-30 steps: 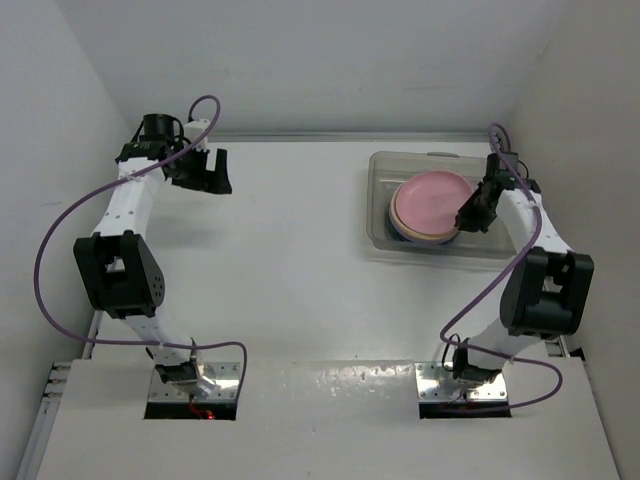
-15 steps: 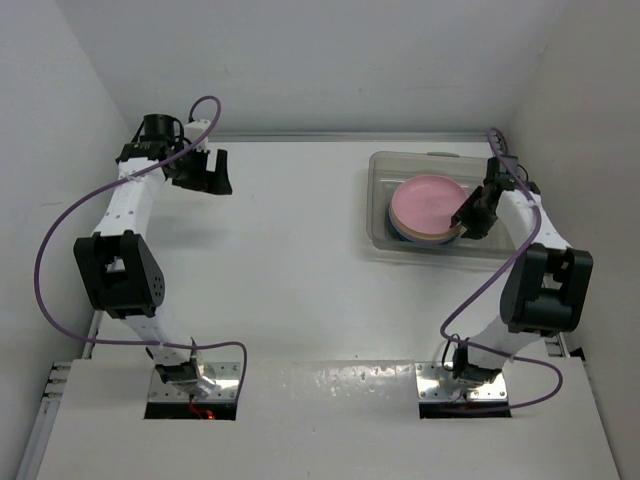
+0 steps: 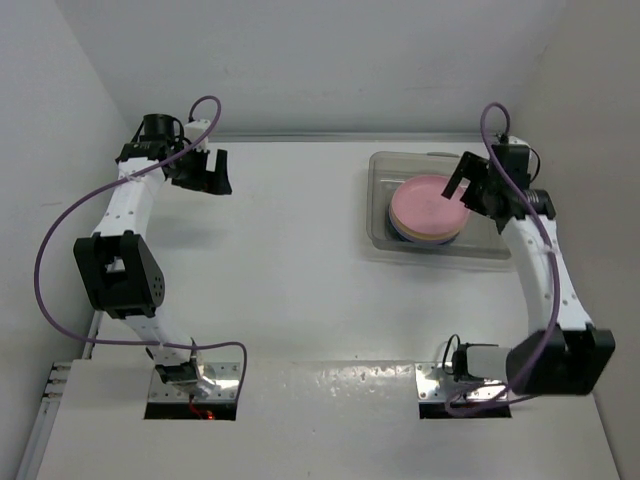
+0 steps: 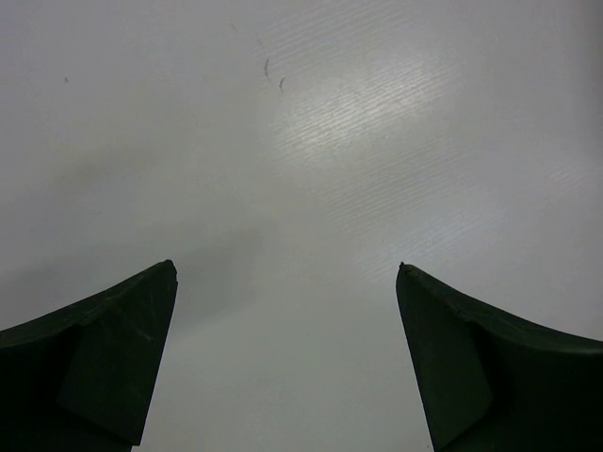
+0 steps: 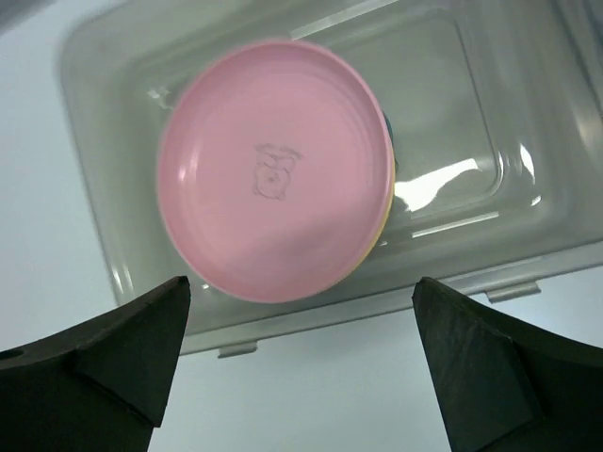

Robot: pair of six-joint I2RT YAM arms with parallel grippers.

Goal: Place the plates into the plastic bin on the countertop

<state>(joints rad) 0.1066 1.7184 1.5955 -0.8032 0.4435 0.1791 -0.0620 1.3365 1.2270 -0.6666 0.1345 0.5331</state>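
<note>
Pink plate (image 5: 273, 169): one, topping a stack (image 5: 387, 212), count hidden
Bin (image 5: 490, 113): one, on desk (image 3: 300, 250)
Left tool (image 4: 285, 273): wide open, empty
Right tool (image 5: 300, 282): wide open, empty

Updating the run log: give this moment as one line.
left gripper open over countertop | right gripper open above plastic bin | pink plate tops stacked plates in bin
</note>
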